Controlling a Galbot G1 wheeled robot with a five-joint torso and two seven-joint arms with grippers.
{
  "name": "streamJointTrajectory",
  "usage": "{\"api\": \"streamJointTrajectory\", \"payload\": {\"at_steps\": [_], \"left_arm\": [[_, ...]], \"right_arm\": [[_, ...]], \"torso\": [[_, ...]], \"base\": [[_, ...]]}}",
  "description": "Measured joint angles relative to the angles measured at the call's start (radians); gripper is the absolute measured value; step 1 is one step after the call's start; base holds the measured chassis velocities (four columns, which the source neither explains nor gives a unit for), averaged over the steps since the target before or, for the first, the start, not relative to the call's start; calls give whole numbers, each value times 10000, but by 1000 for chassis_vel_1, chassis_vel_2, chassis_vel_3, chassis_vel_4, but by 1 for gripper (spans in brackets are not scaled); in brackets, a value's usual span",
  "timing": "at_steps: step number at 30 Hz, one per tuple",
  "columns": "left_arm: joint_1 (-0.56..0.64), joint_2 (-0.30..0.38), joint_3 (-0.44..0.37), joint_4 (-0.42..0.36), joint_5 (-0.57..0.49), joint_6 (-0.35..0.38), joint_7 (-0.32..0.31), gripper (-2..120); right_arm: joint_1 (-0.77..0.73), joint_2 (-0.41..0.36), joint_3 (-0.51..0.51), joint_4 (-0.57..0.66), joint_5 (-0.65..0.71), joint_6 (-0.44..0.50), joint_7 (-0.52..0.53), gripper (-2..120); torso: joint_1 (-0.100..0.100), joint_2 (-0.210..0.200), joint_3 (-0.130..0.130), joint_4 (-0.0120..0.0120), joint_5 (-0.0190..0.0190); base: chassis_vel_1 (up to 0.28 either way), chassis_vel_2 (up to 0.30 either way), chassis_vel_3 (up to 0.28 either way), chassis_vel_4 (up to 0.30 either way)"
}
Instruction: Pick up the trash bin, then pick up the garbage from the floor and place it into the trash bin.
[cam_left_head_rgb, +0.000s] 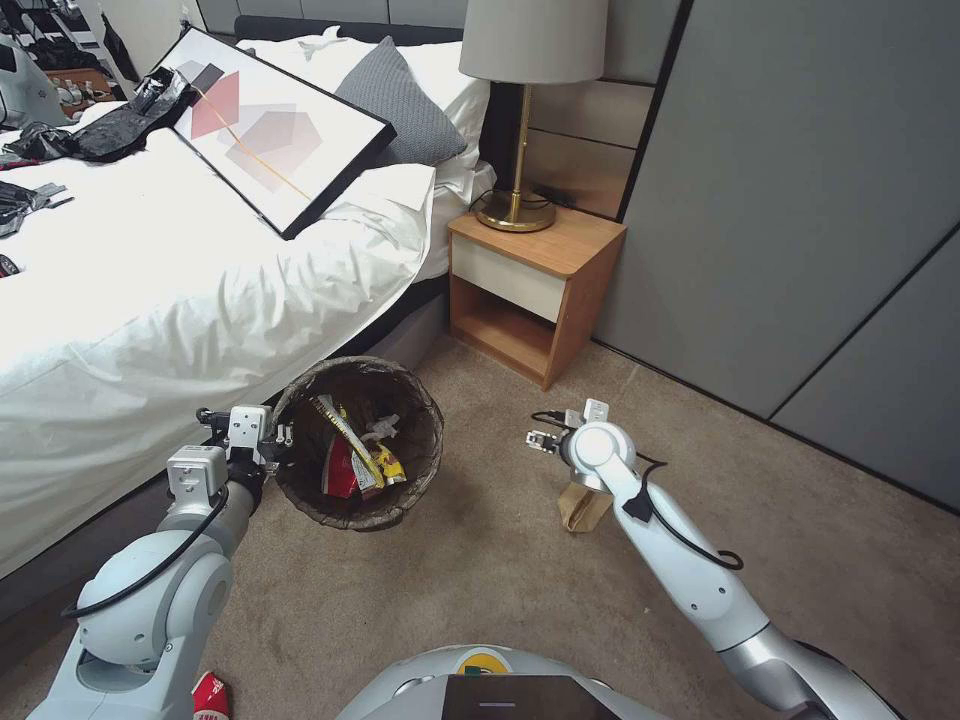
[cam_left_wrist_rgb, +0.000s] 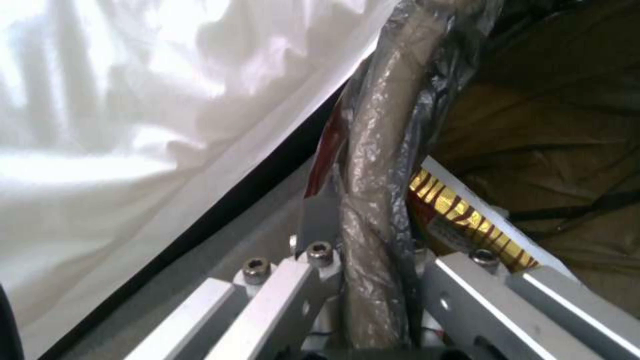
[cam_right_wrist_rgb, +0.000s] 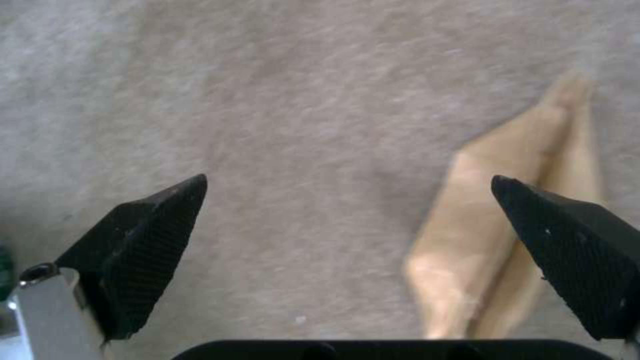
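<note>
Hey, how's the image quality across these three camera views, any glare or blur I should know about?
Head view: sharp, evenly lit, straight wall lines bowed by the wide lens. Left wrist view: soft focus, the white bedding glaring beside the trash bin rim. Right wrist view: carpet and brown paper bag blurred, black fingertips crisper.

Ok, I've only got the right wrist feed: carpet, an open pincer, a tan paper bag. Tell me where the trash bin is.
Observer: The trash bin is beside the bed, to the robot's left of the right pincer. The left pincer is clamped on its rim.
Operator: Say what's in it.
Observer: A yellow wrapper and a red packet lie inside.
Operator: Report any other litter on the floor.
Observer: Besides your brown paper bag, a red-and-white packet lies on the carpet, close in on the robot's left.
</note>
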Motion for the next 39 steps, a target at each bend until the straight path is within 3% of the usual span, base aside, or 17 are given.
{"api": "streamJointTrajectory", "payload": {"at_steps": [14,39], "left_arm": [[-78,-43,104,120,54,0,56,0],[-152,-15,31,212,-16,0,54,0]], "right_arm": [[-469,-718,558,2159,209,-51,845,100],[232,202,576,-2051,-1651,255,-532,100]], "torso": [[0,0,-2,0,-1],[0,0,0,3,1]], "base": [[0,0,0,0],[0,0,0,0]]}}
